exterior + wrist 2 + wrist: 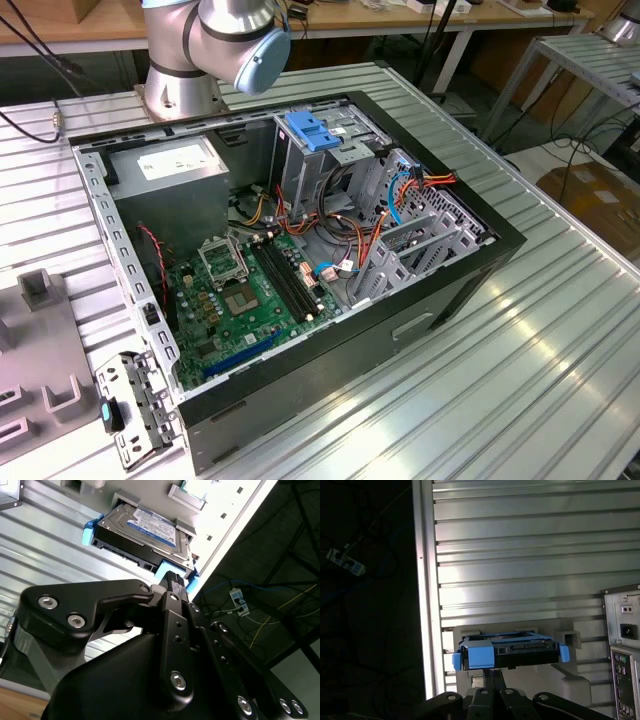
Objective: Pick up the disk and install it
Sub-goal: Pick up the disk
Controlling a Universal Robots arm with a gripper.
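Starting at the exterior view's left, a grey moulded fixture (45,300) is cut off by the edge. A metal bracket (130,420) with a small blue tab lies just beside the open computer case (480,260) on the slatted table (560,340). Inside the case, the power-supply box (165,170) carries a white sticker whose print cannot be made out. Further right sit the green motherboard (250,300), the blue latch (312,130) on the metal cage, and red, orange and blue cables (410,185). The arm (215,40) stands behind the case, its upper part cut off.

In the second wrist view the disk (145,527) stands on edge in a blue carrier (88,532). The label is white with a blue band and barcodes, and its lettering is not legible. The gripper (172,577) has its fingers pressed together, with the tips right at the carrier's near edge. Whether they touch it cannot be told, since they hide part of that edge.

In the first wrist view a power strip (342,560) lies on the dark floor beyond the table's edge. The disk (512,652) shows edge-on in a grey holder (570,680) on the table. The gripper (492,675) is just beside it, and the case's rear panel (622,640) is near, partly cut off.
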